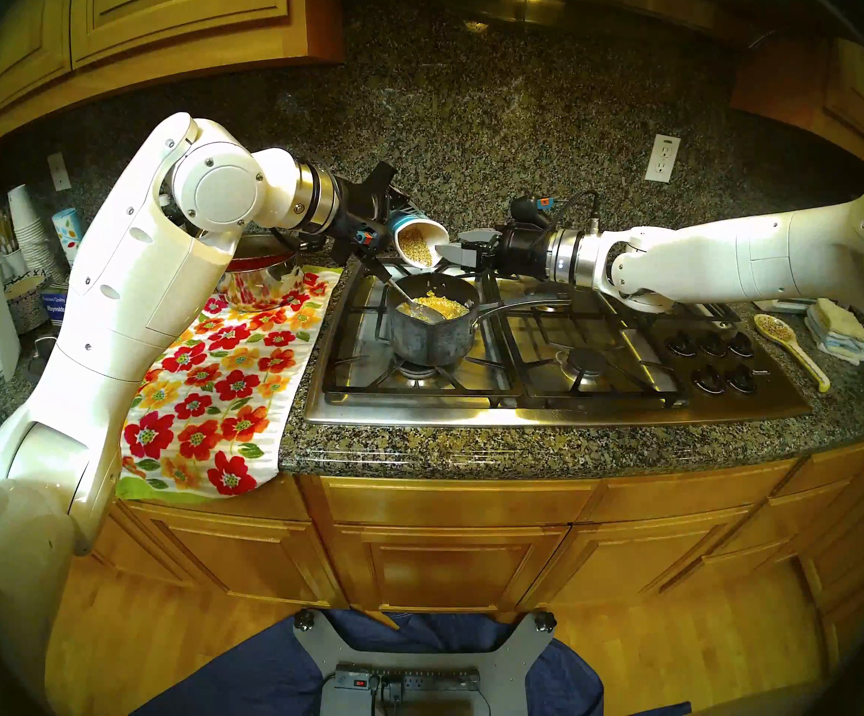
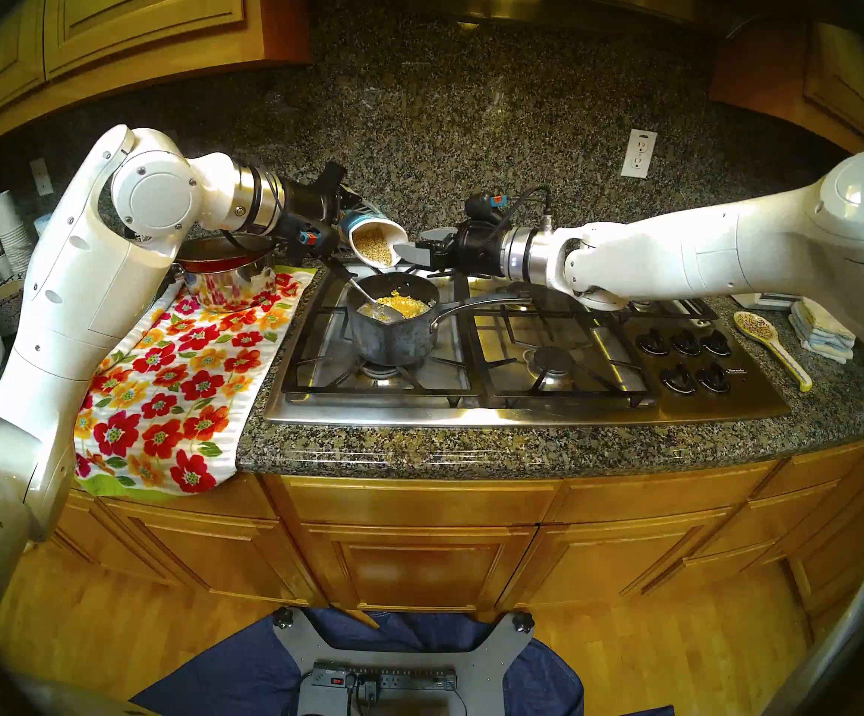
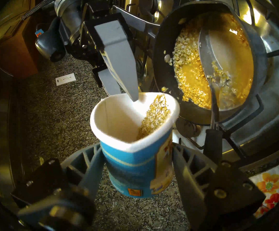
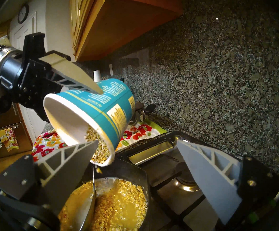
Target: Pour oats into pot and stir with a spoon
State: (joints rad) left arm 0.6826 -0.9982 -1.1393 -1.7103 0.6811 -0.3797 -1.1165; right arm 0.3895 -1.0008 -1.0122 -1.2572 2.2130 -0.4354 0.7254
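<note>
A granite bench [image 1: 471, 446] with a steel stove [image 1: 548, 389]. Over the pot [image 1: 432, 317] on the stove, the left hand [image 3: 136, 152] clamps a tilted cup [image 1: 414, 242] – oats [image 1: 412, 246] at its lip. The spoon [image 1: 417, 307] rests inside the pot. The right hand [image 4: 135, 159] – spread wide, empty – is beside the cup.

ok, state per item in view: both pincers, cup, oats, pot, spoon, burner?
left pincer: shut on the oatmeal cup
right pincer: open, empty, one finger tip touching the cup rim
oatmeal cup: tilted, mouth over the pot, squeezed out of round
oats: some left in the cup, the rest in the pot's liquid
pot: upright on the stove grate
spoon: bowl in the pot, unheld
burner: no flame visible
</note>
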